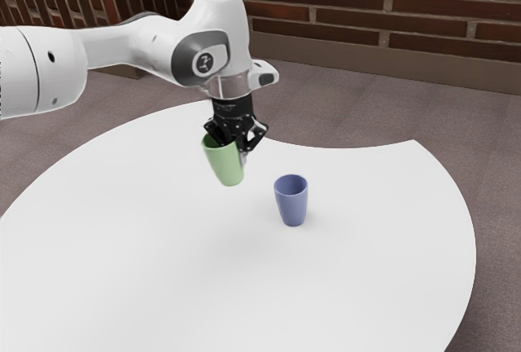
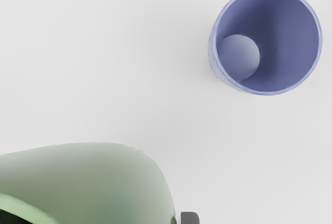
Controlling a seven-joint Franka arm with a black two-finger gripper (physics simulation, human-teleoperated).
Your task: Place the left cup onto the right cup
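**A:** How many cups do you count?

**B:** Two: one green cup [image 1: 225,165] and one blue cup [image 1: 291,199].

**A:** Where is the green one?

**B:** It is in the air, clear of the table [image 1: 122,270]. It hangs to the exterior view's left of the blue cup and higher than it, near it but not touching. It is tilted, with its bottom leaning a little toward the blue cup.

**A:** What holds it?

**B:** The one black gripper [image 1: 234,142], at the end of the one white arm. Its two fingers are clamped on the green cup's rim.

**A:** And the blue cup?

**B:** It stands upright on the white table with its mouth up. In the wrist view the blue cup [image 2: 264,40] is seen from above, down to its inner bottom. The green cup [image 2: 88,182] is large and close under the hand, off to one side of the blue cup, with bare table [image 2: 104,53] between them.

**A:** Anything behind?

**B:** One brick wall [image 1: 366,2], beyond the blue cup.
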